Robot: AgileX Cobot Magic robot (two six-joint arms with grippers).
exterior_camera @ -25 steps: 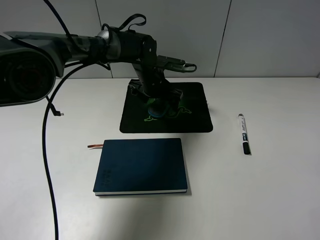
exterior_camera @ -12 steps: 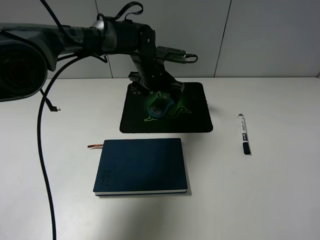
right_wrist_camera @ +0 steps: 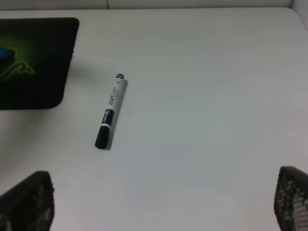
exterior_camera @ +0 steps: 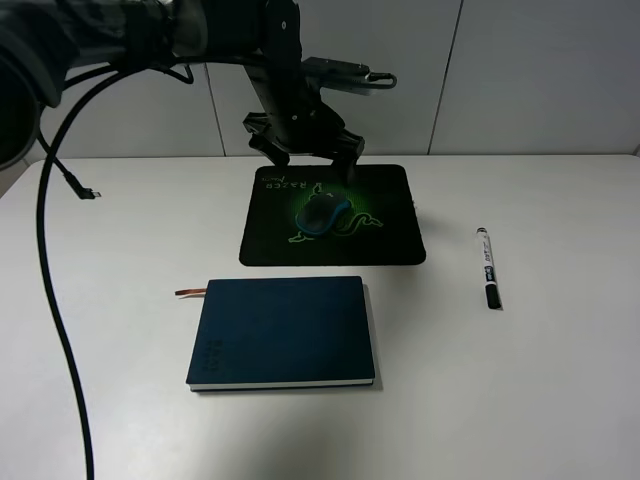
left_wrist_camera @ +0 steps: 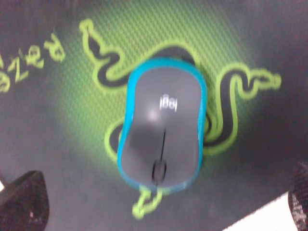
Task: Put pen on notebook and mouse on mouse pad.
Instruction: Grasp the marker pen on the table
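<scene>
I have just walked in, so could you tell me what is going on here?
The left gripper hovers open above the mouse, which sits on the mouse pad. The pen lies on the table right of the pad, not yet on the notebook. The right gripper is open too.

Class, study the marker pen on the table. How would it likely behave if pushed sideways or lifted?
The pen looks round, so a sideways nudge would probably roll it on the smooth table. Its straight body suggests stiffness; being slim, it is probably light.
</scene>
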